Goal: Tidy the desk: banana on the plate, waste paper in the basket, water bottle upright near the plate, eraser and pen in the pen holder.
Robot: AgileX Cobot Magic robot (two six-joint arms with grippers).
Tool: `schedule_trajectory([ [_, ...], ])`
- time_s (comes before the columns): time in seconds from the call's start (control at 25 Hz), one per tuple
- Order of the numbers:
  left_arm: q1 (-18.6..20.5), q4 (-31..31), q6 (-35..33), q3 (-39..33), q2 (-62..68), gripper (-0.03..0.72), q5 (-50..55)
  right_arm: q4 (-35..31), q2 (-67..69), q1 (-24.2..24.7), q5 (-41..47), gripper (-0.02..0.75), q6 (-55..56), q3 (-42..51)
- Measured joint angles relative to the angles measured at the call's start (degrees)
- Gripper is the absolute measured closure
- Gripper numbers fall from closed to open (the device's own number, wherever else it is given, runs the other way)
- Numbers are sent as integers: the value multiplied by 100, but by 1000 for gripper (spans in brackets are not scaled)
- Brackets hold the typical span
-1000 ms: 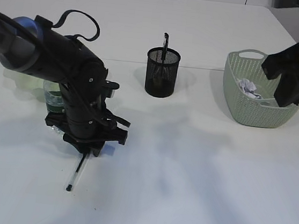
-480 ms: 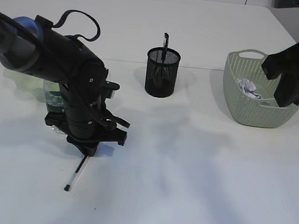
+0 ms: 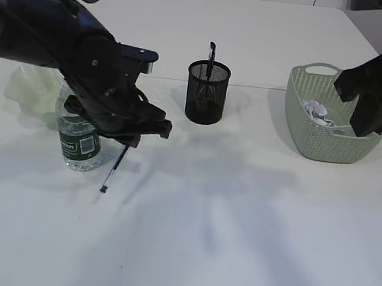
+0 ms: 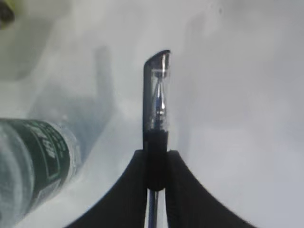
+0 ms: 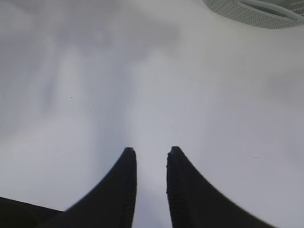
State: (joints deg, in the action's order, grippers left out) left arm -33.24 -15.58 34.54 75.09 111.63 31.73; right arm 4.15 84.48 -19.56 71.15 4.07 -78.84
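The left fingers [image 4: 156, 164] are clamped on the pen [image 4: 156, 104], holding it off the desk [image 3: 234, 244] beside the upright bottle [image 3: 78, 142]. The right fingers [image 5: 149, 156] stand slightly apart, empty, near the basket [image 3: 315, 140].

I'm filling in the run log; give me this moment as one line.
left end effector: shut on pen, lifted off table | right end effector: open, empty | bottle: upright | pen holder: pen not in yet
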Motion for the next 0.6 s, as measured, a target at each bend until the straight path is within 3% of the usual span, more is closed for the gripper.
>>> schedule_trajectory([
  [0.24, 0, -163, 0, 0, -301, 652, -751, 0, 0, 0, 0, 562, 0, 0],
  [0.6, 44, -824, 0, -35, -382, 652, -3173, 0, 0, 0, 0, 562, 0, 0],
])
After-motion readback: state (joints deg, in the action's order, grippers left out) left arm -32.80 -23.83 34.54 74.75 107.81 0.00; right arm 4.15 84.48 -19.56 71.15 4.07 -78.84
